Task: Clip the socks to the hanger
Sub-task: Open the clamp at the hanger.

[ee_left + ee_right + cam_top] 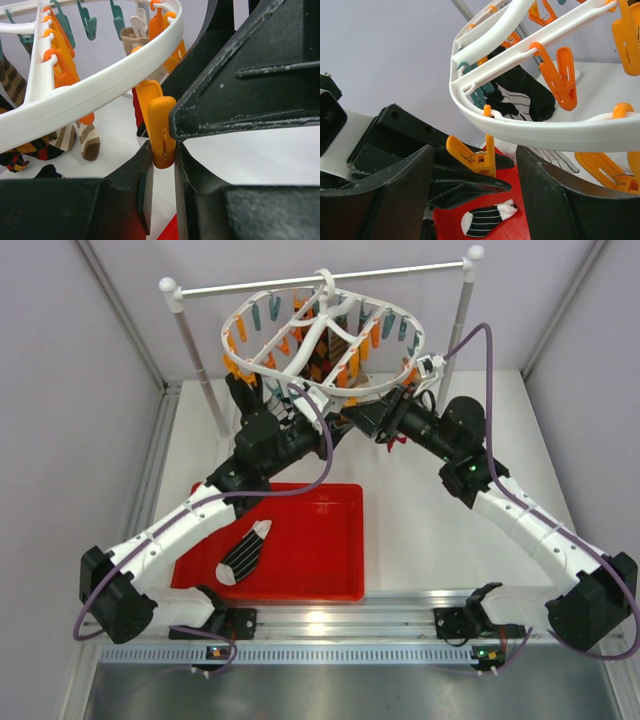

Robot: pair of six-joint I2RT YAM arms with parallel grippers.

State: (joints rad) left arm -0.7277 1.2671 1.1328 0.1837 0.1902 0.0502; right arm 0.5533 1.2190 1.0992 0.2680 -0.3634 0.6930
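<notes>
White tabletop (430, 530) inside pale grey walls (70, 370) — the left claw (162, 150) pinches an orange clip (161, 122) dangling from the white hanger (545, 132) just above it — the right claw (474, 152) gapes open alongside. Below the claws, a striped sock (245, 552) lies in a red tray (320, 550).

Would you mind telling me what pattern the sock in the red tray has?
The sock is black with thin white stripes and white ends; clearest in top external view.
</notes>
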